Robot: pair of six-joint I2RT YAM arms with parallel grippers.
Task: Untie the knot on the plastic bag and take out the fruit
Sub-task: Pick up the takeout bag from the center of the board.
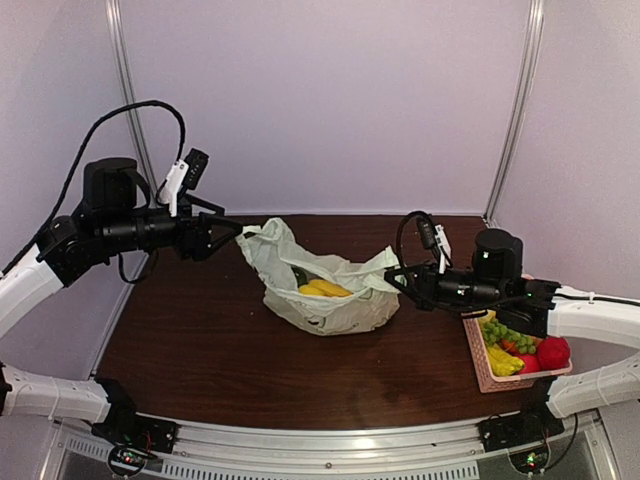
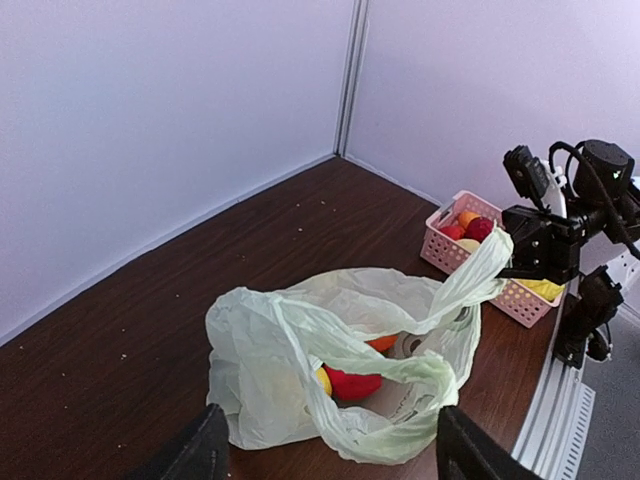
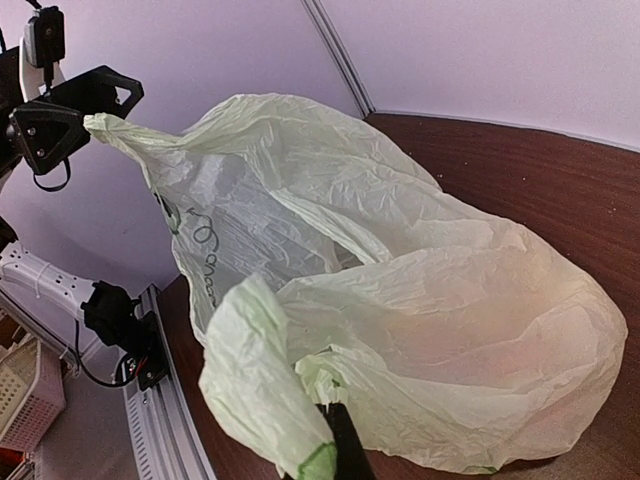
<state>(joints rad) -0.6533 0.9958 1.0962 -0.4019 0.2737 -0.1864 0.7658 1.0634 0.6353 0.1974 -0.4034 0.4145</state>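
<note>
Open plastic bag [image 1: 335,310], fruit [image 1: 325,289] inside

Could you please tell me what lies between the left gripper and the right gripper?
The plastic bag spans from the left gripper to the right gripper, its mouth open over yellow fruit; the top external view shows this.

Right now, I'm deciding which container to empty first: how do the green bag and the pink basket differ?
The bag is soft, crinkled, see-through plastic; the basket is stiff pink lattice. The bag sits in the middle of the table with a handle gripped by the right pincer; the basket stands at its right edge, under that arm. Both hold fruit.
</note>
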